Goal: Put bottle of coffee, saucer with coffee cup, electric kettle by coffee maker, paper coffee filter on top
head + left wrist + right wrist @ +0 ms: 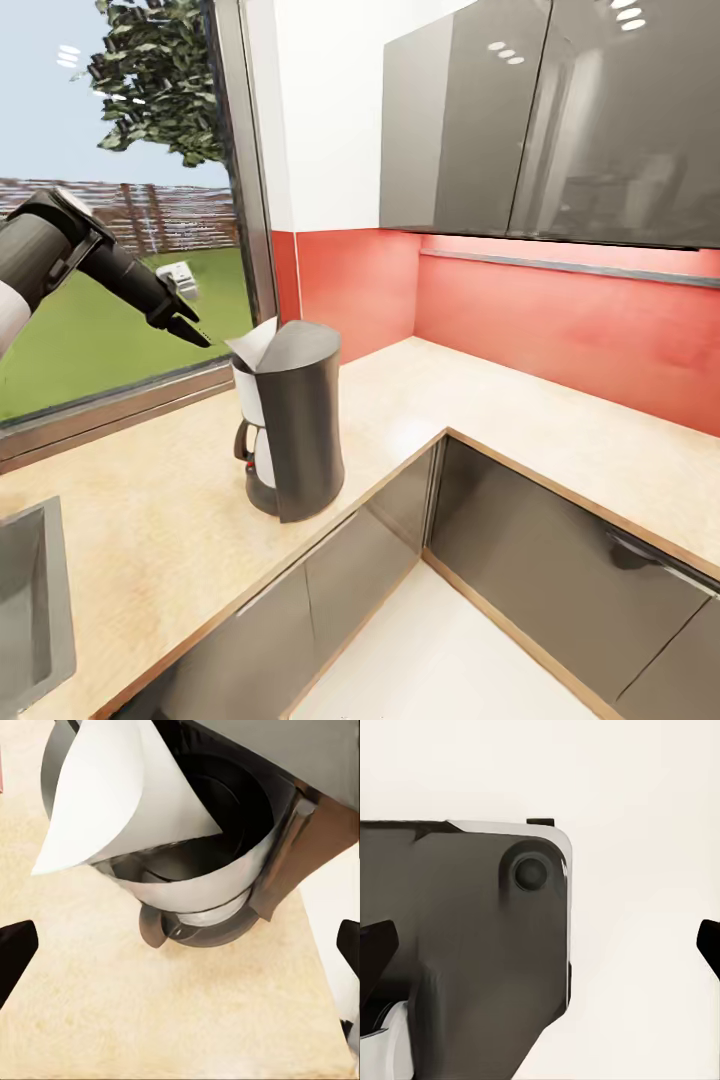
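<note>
The dark grey coffee maker (pixel 297 430) stands on the beige countertop (pixel 150 520) near the window. A white paper coffee filter (pixel 256 345) rests tilted in its top, sticking out toward the window. From the left wrist view the filter (pixel 120 787) leans in the round basket of the coffee maker (pixel 225 847). My left gripper (pixel 186 327) hangs above and to the left of the filter, clear of it, and is open (pixel 180 952) with nothing between its fingers. My right gripper (pixel 540 952) is open and empty over a white floor.
A steel sink (pixel 30 600) is set into the counter at the left. The window frame (pixel 245 200) runs behind the coffee maker. Grey wall cabinets (pixel 540 120) hang above the red backsplash (pixel 560 330). A dark rounded body (pixel 472 945) lies below the right gripper.
</note>
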